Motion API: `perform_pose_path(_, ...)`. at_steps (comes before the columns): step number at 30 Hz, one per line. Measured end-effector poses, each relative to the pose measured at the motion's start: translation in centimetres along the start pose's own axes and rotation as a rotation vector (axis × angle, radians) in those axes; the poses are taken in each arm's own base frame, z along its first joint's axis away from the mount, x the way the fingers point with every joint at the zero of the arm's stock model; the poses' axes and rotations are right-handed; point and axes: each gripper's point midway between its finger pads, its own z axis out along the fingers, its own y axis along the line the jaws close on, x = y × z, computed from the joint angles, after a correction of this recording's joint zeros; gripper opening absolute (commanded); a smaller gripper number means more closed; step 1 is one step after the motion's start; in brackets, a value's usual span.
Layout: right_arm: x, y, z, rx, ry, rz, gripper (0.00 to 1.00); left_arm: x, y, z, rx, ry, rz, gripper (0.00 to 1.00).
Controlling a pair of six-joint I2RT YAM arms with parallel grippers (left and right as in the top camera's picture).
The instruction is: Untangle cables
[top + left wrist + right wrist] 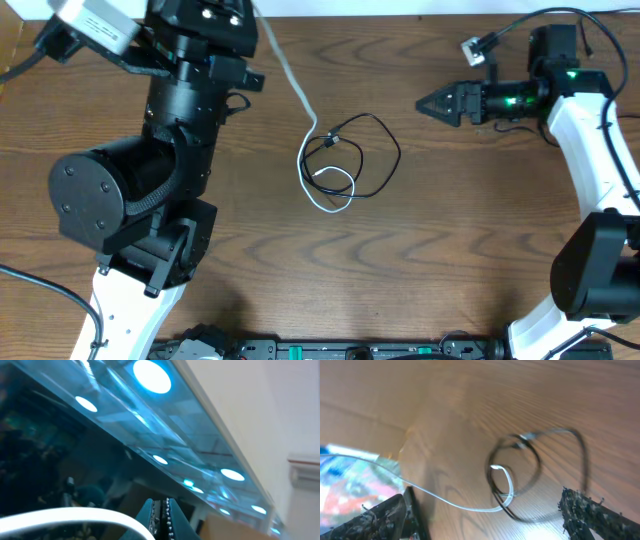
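A white cable (291, 77) runs from the top edge down to the table's middle and ends in a loop (332, 190). A black cable (397, 150) lies in a wider loop, crossed with the white one at its left side. My left gripper (165, 521) is raised at the upper left with its jaws closed, and the white cable (75, 512) runs into them. My right gripper (428, 103) is open and empty, well above the table to the right of the cables. Its view shows the white cable (445, 501) and black cable (583, 455) ahead of the fingers (487, 520).
The bulky left arm (170, 150) covers the table's left side. The right arm (590, 130) runs down the right edge. The right gripper's small wrist camera, with its wire (474, 46), is at the upper right. The table's back edge (400, 14) is close behind.
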Motion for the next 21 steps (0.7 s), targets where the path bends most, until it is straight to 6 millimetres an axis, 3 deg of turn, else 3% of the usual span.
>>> perform_pose_path(4, -0.5, 2.8, 2.0, -0.1, 0.001, -0.139, 0.95, -0.9, 0.4, 0.0, -0.029, -0.046, -0.001, 0.07)
perform_pose_path(9, 0.2, 5.7, 5.0, -0.162, 0.047, -0.24, 0.95, -2.5, -0.1, 0.0, -0.026, -0.094, -0.002, 0.07)
perform_pose_path(17, 2.0, 5.1, 6.9, -0.067, 0.128, -0.243, 0.95, -6.4, -2.9, 0.1, -0.003, -0.133, 0.032, 0.07)
perform_pose_path(21, 3.6, 5.5, 8.0, -0.054, 0.189, -0.286, 0.9, -7.4, -3.6, -0.1, 0.007, -0.151, 0.045, 0.07)
